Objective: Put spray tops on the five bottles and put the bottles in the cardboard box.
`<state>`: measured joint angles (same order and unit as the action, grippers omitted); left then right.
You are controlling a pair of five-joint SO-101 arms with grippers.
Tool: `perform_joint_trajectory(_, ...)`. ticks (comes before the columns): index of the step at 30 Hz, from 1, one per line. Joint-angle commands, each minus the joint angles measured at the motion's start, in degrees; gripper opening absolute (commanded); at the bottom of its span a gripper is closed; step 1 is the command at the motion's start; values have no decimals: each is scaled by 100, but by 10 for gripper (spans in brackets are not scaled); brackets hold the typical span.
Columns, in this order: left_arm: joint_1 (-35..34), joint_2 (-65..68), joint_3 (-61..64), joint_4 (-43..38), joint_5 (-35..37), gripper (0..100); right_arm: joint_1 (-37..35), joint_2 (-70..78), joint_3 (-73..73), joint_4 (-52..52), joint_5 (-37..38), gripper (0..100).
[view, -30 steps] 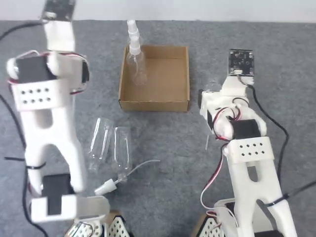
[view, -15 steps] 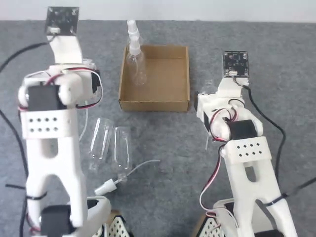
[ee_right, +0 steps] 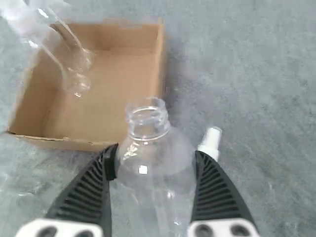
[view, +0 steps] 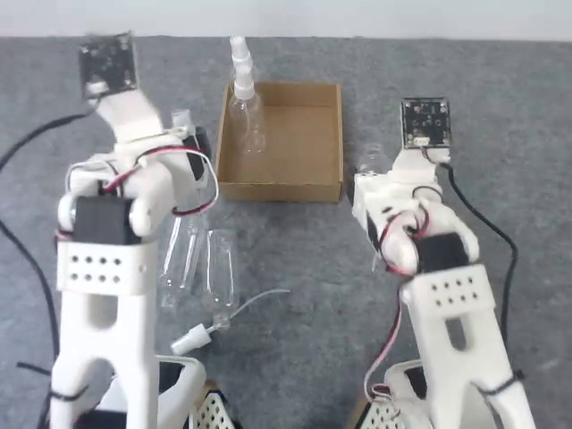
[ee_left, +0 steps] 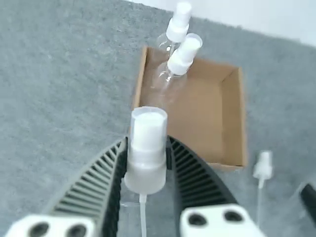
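My left gripper [ee_left: 146,144] is shut on a white spray top [ee_left: 146,133] with its tube hanging down, held just left of the cardboard box [view: 295,143]. My right gripper [ee_right: 153,154] is shut on a clear uncapped bottle [ee_right: 150,165], upright by the box's right front corner [view: 369,164]. One capped bottle [view: 245,112] leans in the box's far left corner; another [view: 239,51] stands in the box beside it. Two uncapped bottles [view: 183,250] [view: 221,264] lie in front of the box on the left. A loose spray top [view: 198,337] lies nearer the front.
Grey carpet [view: 304,268] covers the table. Another loose spray top [ee_right: 211,140] lies on the carpet close beside the right gripper, also seen as a spray top [ee_left: 262,165] right of the box. Most of the box floor [ee_left: 205,111] is bare.
The left arm has swung right toward the box, carrying the spray top. The right arm has shifted slightly left with its bottle.
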<state>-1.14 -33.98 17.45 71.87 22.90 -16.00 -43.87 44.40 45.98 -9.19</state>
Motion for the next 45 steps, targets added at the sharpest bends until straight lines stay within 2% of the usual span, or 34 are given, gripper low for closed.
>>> perform_joint_trajectory(1, 9, -475, -13, -193, 185, 11, -295, -708, 114, 110, 413, 20)
perform_joint_trajectory(9, 0, -897, 154, -202, 862, 10, -716, -1367, 492, 110, 624, 21)
perform_joint_trajectory(17, -44, -1609, 330, -343, 870, 10, -1182, -1921, 818, 101, 624, 23)
perform_joint_trajectory(23, -44, -2092, 1015, -1125, 897, 10, -1376, -2422, 1468, -620, 624, 20)
perform_joint_trajectory(29, -44, -2857, 1516, -1538, 1793, 9, -1622, -2870, 2242, -1525, 633, 20)
perform_joint_trajectory(36, -44, -3473, 1965, -2040, 2233, 9, -1657, -2949, 2400, -1727, 633, 23)
perform_joint_trajectory(40, -44, -3789, 2299, -2426, 2505, 9, -1974, -2967, 2497, -1736, 633, 24)
perform_joint_trajectory(45, -44, -4246, 2844, -2919, 2549, 9, -2123, -2958, 2532, -1736, 633, 24)
